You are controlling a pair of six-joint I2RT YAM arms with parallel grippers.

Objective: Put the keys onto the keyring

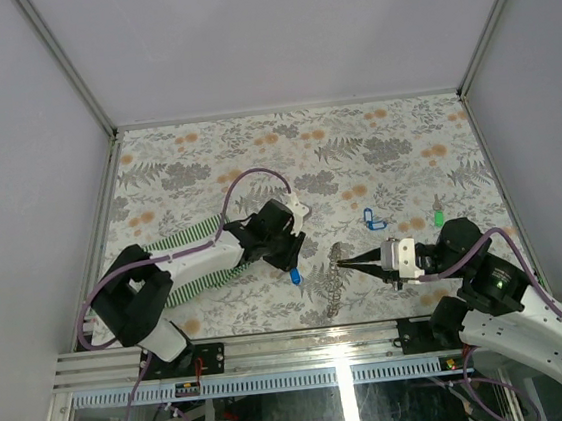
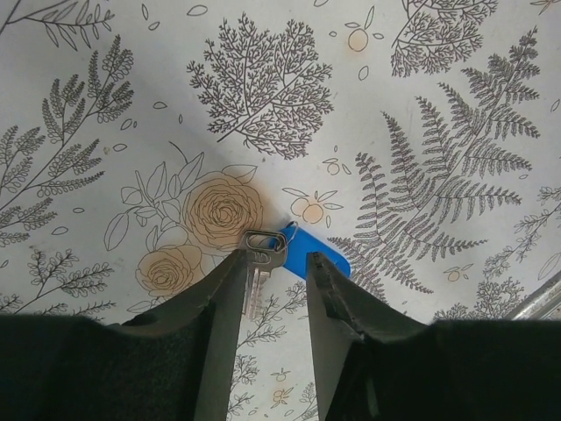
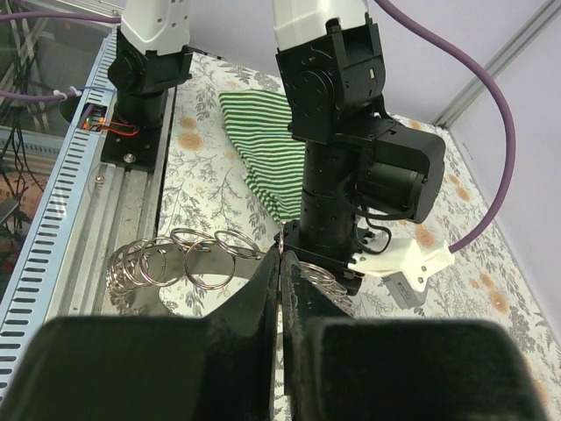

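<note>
A silver key (image 2: pixel 261 259) with a blue tag (image 2: pixel 317 254) lies on the flowered table cover. My left gripper (image 2: pixel 277 257) stands over it, open, with the key's blade between the fingers and close to the left one. From above, that gripper (image 1: pixel 288 255) sits just over the blue tag (image 1: pixel 296 276). My right gripper (image 3: pixel 280 259) is shut on the keyring (image 3: pixel 175 259), a silvery run of linked rings. In the top view, the keyring (image 1: pixel 332 277) trails down from the right gripper (image 1: pixel 345 260). Two more blue tags (image 1: pixel 373 221) and a green tag (image 1: pixel 415 223) lie behind the right arm.
A green striped cloth (image 1: pixel 200 249) lies under the left arm, also seen as the cloth (image 3: pixel 263 140) in the right wrist view. The left arm's black wrist (image 3: pixel 351 167) stands close in front of the right fingers. A metal rail (image 1: pixel 305 347) runs along the near edge.
</note>
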